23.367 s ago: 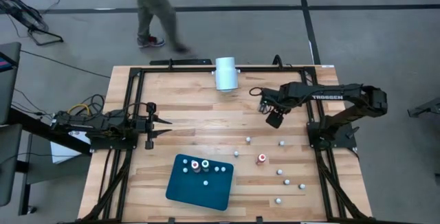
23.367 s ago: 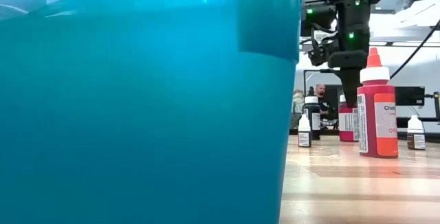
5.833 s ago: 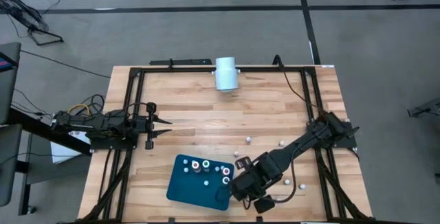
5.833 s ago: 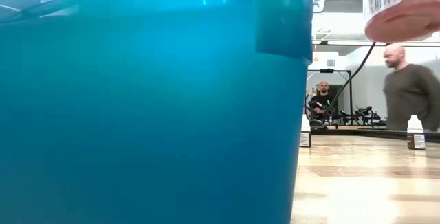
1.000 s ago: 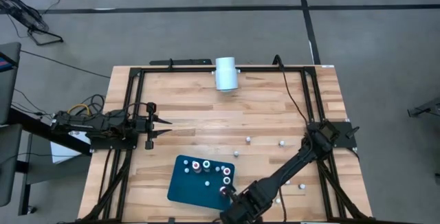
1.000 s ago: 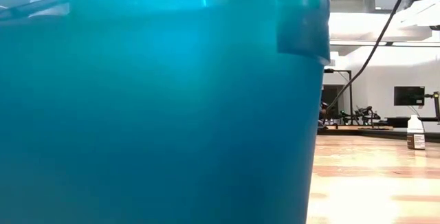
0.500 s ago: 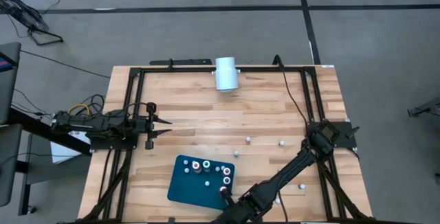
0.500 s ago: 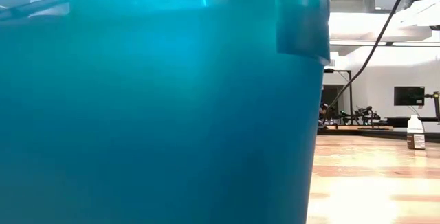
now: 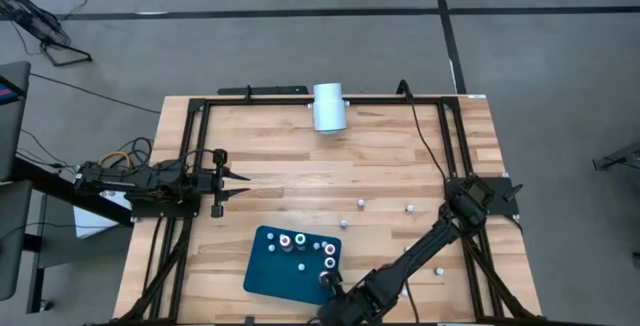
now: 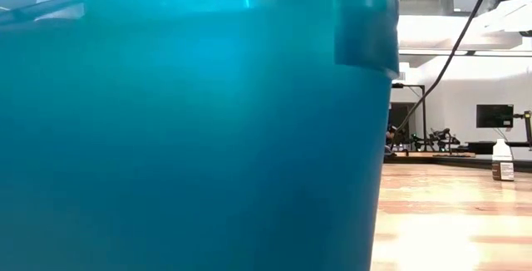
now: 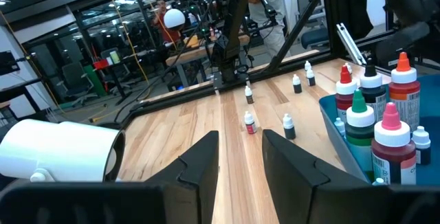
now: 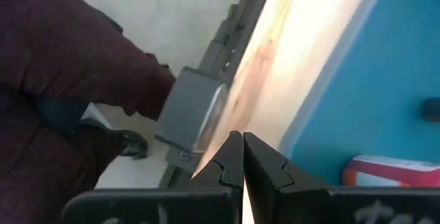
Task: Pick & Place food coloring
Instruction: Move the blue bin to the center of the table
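The teal tray (image 10: 183, 130) fills most of the low view, hiding the tabletop behind it. The right end effector (image 12: 243, 157), pressed together, sits at the tray's near edge. Food coloring bottles (image 9: 300, 246) stand on the tray. The left end effector (image 11: 240, 157) waits partly open.

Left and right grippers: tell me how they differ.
The left gripper stands partly open; the right gripper is shut. The left gripper hangs over bare table at the left side; the right gripper is at the edge of the teal tray. The left one holds nothing.
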`<state>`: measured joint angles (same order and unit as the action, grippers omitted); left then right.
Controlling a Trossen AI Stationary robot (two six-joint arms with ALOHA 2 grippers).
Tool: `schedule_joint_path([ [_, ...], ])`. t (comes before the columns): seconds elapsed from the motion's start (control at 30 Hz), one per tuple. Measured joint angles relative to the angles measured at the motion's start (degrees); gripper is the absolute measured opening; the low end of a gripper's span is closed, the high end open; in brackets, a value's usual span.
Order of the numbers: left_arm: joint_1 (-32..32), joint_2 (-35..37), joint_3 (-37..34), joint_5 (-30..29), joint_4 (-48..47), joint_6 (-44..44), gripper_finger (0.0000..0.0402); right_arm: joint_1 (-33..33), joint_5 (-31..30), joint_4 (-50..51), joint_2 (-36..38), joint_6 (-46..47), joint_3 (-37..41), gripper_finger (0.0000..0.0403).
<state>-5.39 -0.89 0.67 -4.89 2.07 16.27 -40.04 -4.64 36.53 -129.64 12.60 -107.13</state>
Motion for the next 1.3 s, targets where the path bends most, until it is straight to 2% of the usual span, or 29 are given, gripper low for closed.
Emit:
schedule_joint_path([
  [0.6, 0.02, 0.02, -0.02, 0.00, 0.00, 0.00, 0.0105, 1.49, -6.26, 0.35, -0.02, 2.43, 3.41, 0.0000],
  [0.8, 0.01, 0.02, -0.01, -0.02, -0.01, 0.00, 0.0105, 1.65, -12.46, 0.97, -0.02, 2.14, 3.43, 0.0000],
  [1.3, 0.02, 0.00, -0.02, 0.00, 0.00, 0.00, 0.0105, 4.05, -20.24, 1.34, -0.02, 4.38, 3.43, 0.0000],
])
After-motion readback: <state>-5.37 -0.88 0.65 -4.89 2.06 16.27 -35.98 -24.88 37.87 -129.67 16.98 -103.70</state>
